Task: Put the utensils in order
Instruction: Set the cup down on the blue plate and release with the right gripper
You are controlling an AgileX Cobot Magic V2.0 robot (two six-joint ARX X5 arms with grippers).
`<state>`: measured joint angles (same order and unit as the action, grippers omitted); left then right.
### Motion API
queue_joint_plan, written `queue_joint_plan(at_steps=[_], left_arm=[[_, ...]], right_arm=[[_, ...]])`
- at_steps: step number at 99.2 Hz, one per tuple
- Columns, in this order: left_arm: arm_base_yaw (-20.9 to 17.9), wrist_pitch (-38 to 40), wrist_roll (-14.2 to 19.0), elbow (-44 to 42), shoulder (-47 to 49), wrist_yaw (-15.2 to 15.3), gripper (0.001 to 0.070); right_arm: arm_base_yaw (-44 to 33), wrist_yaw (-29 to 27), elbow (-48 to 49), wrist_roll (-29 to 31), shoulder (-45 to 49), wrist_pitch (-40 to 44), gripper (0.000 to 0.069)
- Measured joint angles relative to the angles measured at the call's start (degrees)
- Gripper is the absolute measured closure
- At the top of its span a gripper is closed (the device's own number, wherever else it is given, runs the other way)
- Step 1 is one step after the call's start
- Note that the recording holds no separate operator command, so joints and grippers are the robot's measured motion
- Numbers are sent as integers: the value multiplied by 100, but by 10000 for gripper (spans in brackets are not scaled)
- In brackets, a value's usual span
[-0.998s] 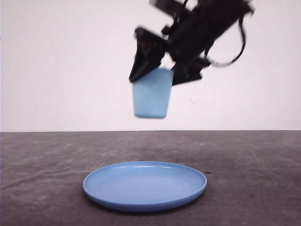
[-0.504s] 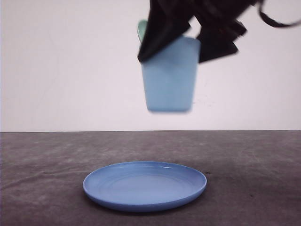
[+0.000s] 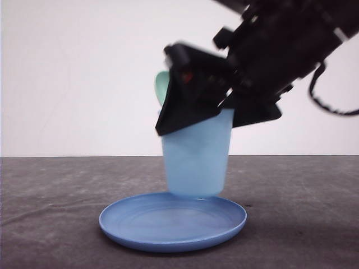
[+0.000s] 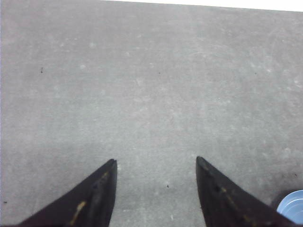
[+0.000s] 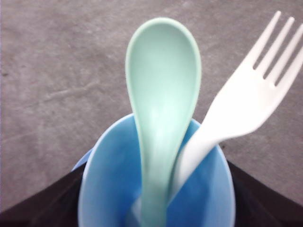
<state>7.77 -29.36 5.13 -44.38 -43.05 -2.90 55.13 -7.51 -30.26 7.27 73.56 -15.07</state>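
Observation:
My right gripper (image 3: pixel 216 115) is shut on the light blue cup (image 3: pixel 196 162), one black finger on each side near its rim. The cup hangs slightly tilted with its base at the far rim of the round blue plate (image 3: pixel 140 230); contact cannot be told. Both utensils stand inside the cup (image 5: pixel 109 189): a mint-green spoon (image 5: pixel 163 85), bowl up, and a white fork (image 5: pixel 246 104), tines up. The spoon's bowl (image 3: pixel 162 87) peeks out beside the left finger in the front view. My left gripper (image 4: pixel 156 163) is open over bare table with nothing between its fingers.
The grey table surface (image 3: pixel 50 213) stretches to both sides of the plate. A white wall (image 3: pixel 73 73) stands behind the table. A bit of the blue plate's rim (image 4: pixel 291 208) shows at the corner of the left wrist view.
My right gripper has carried the cup down and nearer, from high above the table to the plate's far rim. The plate has not moved.

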Motion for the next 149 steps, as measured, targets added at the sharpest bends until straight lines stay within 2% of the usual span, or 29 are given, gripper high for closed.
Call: queue_joint_plan(at_steps=[29,60,81,95,118,149], left_arm=[[0,0,0,0,0,0,393],[0,0,0,0,0,0,393],[0,0,0,-2,0,0,393],[0,0,0,0,0,0,393],[0,0,0,0,0,0,393],[0,0,0,0,0,0,393]], right_arm=[[0,28,0,-166,675,-791,237],[7,278,-2,-192,883,-837,233],[7,295,-2,-192,883,-833,101],[7,297,-2,-190,866,-756,70],[-57,299,-4,-142,144,492,66],[-540,168,-227,-87,-1519,3766,66]])
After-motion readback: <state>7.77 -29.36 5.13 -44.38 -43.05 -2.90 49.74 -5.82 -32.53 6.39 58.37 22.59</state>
